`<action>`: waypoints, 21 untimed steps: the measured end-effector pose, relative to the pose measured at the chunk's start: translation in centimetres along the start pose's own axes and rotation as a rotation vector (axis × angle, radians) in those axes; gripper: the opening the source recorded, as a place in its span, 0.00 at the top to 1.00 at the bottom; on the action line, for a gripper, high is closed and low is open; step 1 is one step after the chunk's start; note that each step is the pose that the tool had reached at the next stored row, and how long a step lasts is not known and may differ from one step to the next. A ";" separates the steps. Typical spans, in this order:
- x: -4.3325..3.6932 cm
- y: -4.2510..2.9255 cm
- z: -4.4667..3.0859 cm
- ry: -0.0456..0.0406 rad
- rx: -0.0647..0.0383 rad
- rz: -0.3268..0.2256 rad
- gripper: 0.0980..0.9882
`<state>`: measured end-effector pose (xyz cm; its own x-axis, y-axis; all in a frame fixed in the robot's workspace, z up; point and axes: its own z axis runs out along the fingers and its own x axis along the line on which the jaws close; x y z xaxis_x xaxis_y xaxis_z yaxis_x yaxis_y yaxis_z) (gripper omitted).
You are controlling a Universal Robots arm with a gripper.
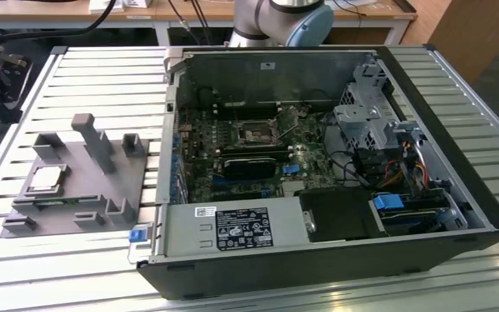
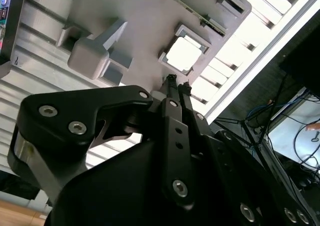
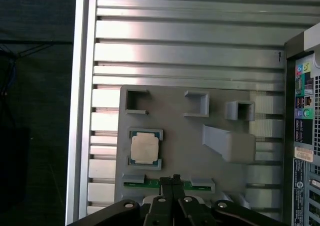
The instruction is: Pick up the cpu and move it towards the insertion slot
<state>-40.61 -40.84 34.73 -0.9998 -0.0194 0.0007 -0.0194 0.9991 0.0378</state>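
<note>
Gripper (image 3: 172,182) links, black and bolted, crowd the foreground in both wrist views. The fingers (image 3: 166,190) are pressed together with nothing between them. Their tips hang high over the cpu's side of the grey fixture (image 3: 175,131).

The cpu (image 3: 145,148) lies flat in a square recess of that fixture, pale lid up and not gripped. It sits apart from the fingertips, well below them on the plate's side away from the case (image 1: 319,273).

In the exterior view the fixture sits on the slatted table (image 1: 102,71) at the exterior view's left, just beside the open case. The slot (image 1: 256,133), with its dark centre and silvery frame, lies on the board inside the case, nearer the far wall. The case wall and a tall grey post (image 1: 93,140) stand between cpu and slot, which are well apart.

Bare slats stretch beyond the fixture, and the table's rail (image 3: 82,110) runs near the plate's cpu side with dark floor past it. The case is open on top above the board.
</note>
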 end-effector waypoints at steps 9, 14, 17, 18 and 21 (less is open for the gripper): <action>0.29 -0.05 0.66 -0.0002 0.000 -0.001 0.63; 0.29 -0.07 1.01 -0.0002 0.000 -0.001 0.44; 0.30 -0.08 1.13 -0.0001 0.000 -0.001 0.37; 0.31 -0.09 1.17 -0.0005 0.000 -0.001 0.30; 0.30 -0.11 1.39 -0.0007 0.000 -0.001 0.30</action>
<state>-40.92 -40.90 33.34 -0.9998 -0.0200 0.0000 -0.0200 0.9991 0.0379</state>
